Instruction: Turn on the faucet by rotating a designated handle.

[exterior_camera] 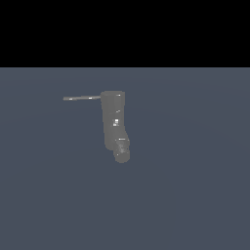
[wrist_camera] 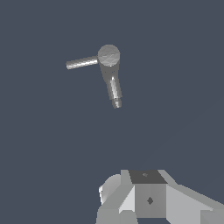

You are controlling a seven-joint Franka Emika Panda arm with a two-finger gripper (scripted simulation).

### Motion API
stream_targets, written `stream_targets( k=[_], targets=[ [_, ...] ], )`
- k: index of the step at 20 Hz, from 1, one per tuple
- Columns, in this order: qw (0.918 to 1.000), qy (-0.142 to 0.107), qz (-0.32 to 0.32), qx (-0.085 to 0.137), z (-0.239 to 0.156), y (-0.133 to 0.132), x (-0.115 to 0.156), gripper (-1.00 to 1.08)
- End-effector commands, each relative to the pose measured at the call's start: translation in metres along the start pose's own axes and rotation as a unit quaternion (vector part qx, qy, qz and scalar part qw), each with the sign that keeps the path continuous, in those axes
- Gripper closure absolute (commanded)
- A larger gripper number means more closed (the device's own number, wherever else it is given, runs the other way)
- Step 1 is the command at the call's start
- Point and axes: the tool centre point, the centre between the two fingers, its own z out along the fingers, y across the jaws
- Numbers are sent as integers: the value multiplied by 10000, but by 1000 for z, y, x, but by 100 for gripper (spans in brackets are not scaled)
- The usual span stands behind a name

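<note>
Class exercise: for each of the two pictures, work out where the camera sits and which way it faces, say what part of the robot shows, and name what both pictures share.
Exterior view: off the arm, looking from the side and slightly above at the faucet, upright on the grey floor, the handle sticking out towards the exterior view's left; no part of the robot shows.
Wrist view: on the wrist, high above, looking down on the faucet and handle; only part of the robot's hand body shows, and its fingers do not.
Shared: the faucet, the handle, the floor.
</note>
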Motion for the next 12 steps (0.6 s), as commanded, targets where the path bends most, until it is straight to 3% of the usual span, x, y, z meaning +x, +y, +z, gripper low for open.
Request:
stream_targets(
  k=[1,12],
  targets=[
    [10000,0,0,0,0,0,0,108],
    [9995,-8,304,-10,14,-14,4,108]
  ],
)
